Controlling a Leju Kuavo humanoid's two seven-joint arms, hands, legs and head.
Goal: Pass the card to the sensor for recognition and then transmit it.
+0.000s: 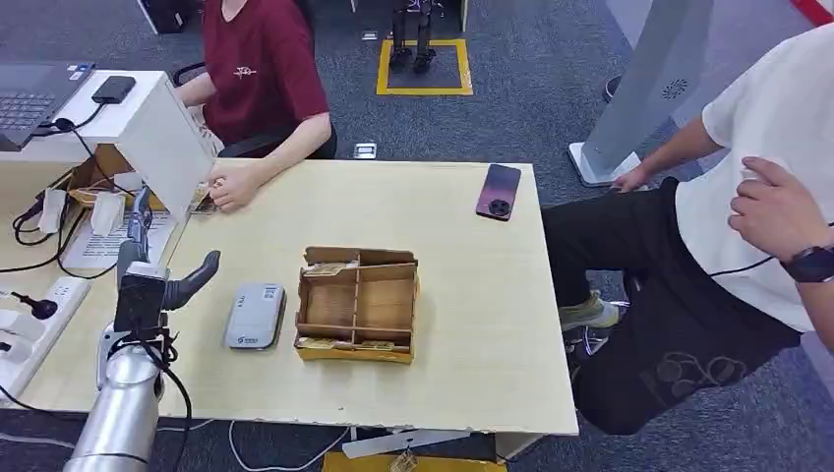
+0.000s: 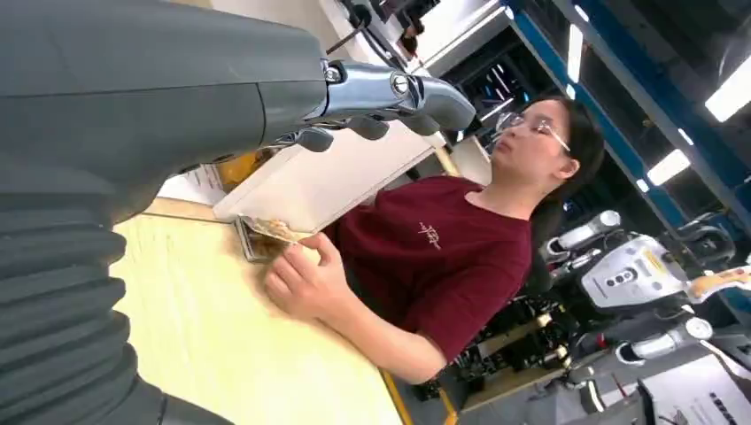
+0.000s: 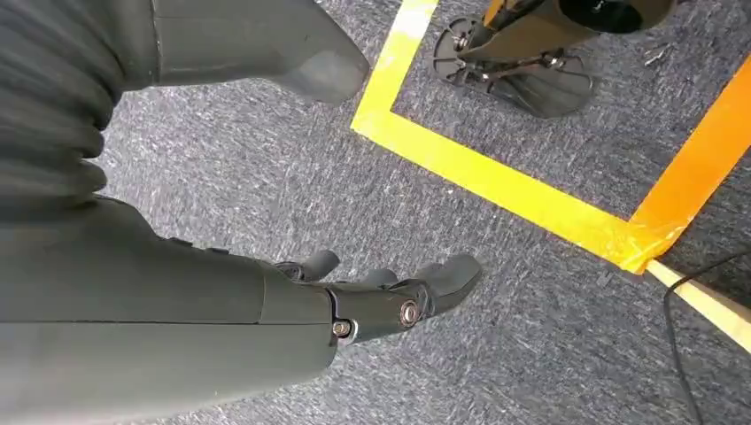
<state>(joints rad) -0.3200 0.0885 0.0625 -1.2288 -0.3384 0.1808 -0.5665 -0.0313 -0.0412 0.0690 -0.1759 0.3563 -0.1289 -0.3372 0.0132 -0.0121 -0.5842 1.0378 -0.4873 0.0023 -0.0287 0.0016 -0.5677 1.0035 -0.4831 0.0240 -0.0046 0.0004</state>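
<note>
Pale wood covers the tabletop [image 1: 472, 295], and near its middle sits a brown cardboard box [image 1: 357, 304] split into compartments, with cards [image 1: 330, 268] lying in the thin slots along its far and near edges. Just beside the box, on the robot's left, lies the grey card sensor [image 1: 255, 316], flat and apart from the box wall. The left hand [image 1: 157, 278] hangs over the tabletop's left part, near the sensor but not touching it; its thumb juts toward the sensor and its fingers [image 2: 390, 93] are close together, holding nothing. The right hand [image 3: 390, 297] hangs low above grey carpet [image 3: 266, 195] beside yellow floor tape [image 3: 496, 177], fingers loosely extended and empty.

At the far left corner a person in a dark red shirt [image 1: 261, 69] rests a hand [image 1: 233, 187] on the tabletop next to a white stand [image 1: 148, 128] carrying a laptop [image 1: 29, 93]. A dark phone [image 1: 499, 192] lies near the far right edge. Another person in a white shirt [image 1: 757, 177] and black trousers sits just off the right side.
</note>
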